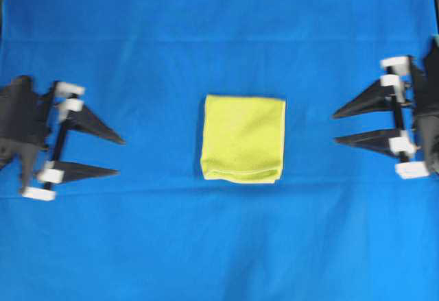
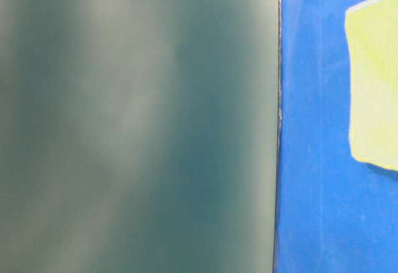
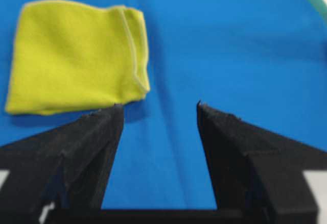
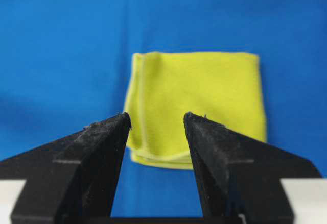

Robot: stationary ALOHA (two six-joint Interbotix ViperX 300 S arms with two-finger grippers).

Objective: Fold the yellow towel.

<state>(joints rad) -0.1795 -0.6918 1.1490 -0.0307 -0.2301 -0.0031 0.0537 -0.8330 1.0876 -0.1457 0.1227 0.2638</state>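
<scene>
We see the yellow towel [image 1: 243,138] lying folded into a compact rectangle at the middle of a large blue cloth [image 1: 219,246] (layered hems show along 1 edge). The left gripper [image 1: 121,155] and the right gripper [image 1: 334,127] sit well apart from it on opposite sides, each pointing toward it, jaws spread wide and holding nothing.

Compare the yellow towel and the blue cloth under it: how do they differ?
The yellow towel is small and folded, with layered edges along one side; the blue cloth is large, spread flat in one layer, covering nearly the whole overhead view. The towel lies on top; the cloth lies under it. Neither is touched by a gripper.
</scene>
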